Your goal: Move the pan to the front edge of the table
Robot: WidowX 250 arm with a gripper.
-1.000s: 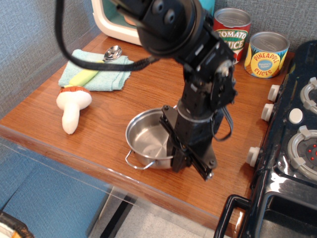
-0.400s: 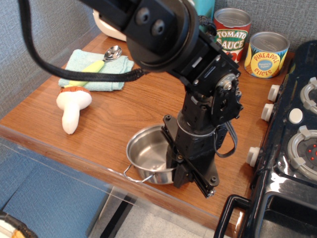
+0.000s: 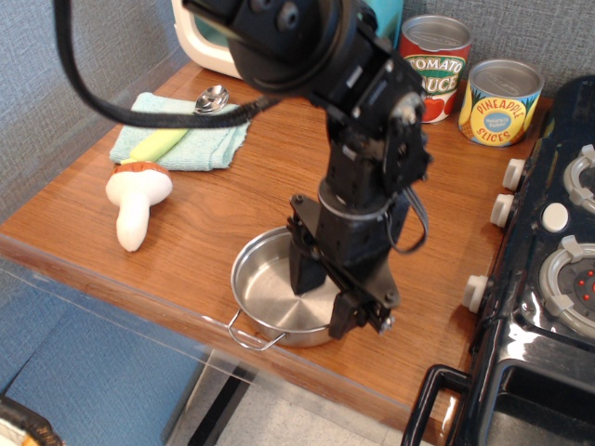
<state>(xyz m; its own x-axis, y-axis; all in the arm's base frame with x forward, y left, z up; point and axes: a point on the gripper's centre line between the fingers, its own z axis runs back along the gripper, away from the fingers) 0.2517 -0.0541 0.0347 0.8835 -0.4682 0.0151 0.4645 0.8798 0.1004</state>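
Steel pan (image 3: pixel 270 299) dragged nearer the worktop (image 3: pixel 232 200) front edge since a second ago; nearly there. Hand (image 3: pixel 327 302) opening at its right rim.

The gripper (image 3: pixel 327 299) points down into the pan (image 3: pixel 270 297), with one finger (image 3: pixel 306 274) inside the bowl and the other finger (image 3: pixel 358 311) at the pan's right rim; the gripper is opening. The pan sits on the table (image 3: pixel 214 214) close to its front edge, with one wire handle (image 3: pixel 249 336) left of and below the fingers. Well left of the fingers lie a white mushroom toy (image 3: pixel 135 200) and a green cloth (image 3: pixel 181 139) carrying a spoon (image 3: pixel 210 98). Behind the fingers stand a tomato sauce can (image 3: pixel 435 65) and a pineapple can (image 3: pixel 502 100). A black toy stove (image 3: pixel 539 279) lies to their right.
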